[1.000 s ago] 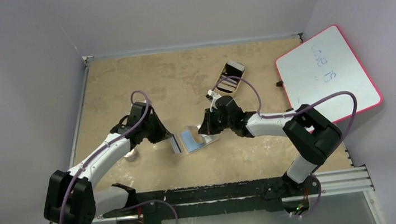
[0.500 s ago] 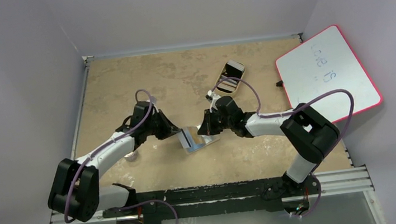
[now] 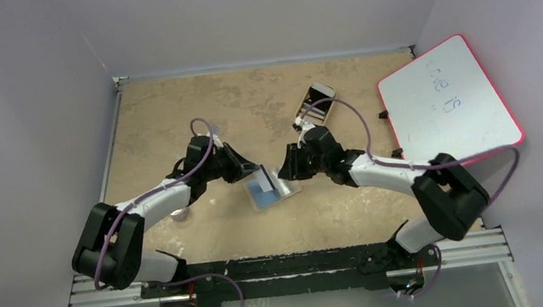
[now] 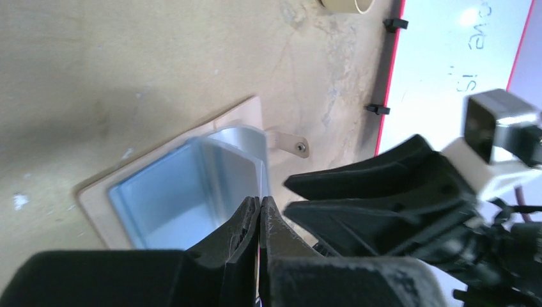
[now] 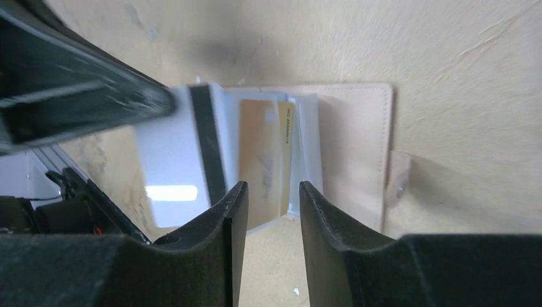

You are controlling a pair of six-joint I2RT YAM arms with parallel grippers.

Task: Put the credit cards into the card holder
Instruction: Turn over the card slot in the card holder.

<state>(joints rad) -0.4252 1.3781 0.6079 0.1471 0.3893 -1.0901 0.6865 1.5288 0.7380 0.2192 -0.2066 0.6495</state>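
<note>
- Because the left gripper (image 4: 259, 214) has its fingers pressed together on one edge of a credit card (image 4: 233, 163), that card stands tilted, its lower edge down on the card holder (image 5: 355, 141). I judge you hold it this way so the edge can slide into a panel rather than land flat.
- The card holder lies opened flat on the table (image 3: 172, 118), just below the middle of the top view. Its snap tab (image 5: 396, 185) sits at the right of the right wrist view. Lying open like that, both panels face up for loading.
- The right gripper (image 5: 273, 192) hovers over the holder's far right edge with its jaws apart and nothing between them. It is probably placed there to steady the holder while your other arm feeds the card.
- Cards, counted:
  - one in the left gripper's grip, showing a dark stripe in the right wrist view;

  - one gold-toned card (image 5: 262, 160) on the holder, near the middle of the right wrist view.
- That makes two at the holder, though I cannot tell for sure whether the gold one is a separate card or only a reflection.
- The rest, counted: one card holder, two grippers, one open tan box with cards in it at the upper middle of the top view, and one whiteboard (image 3: 447, 95) at its upper right. Both of those lie well apart from the work.
</note>
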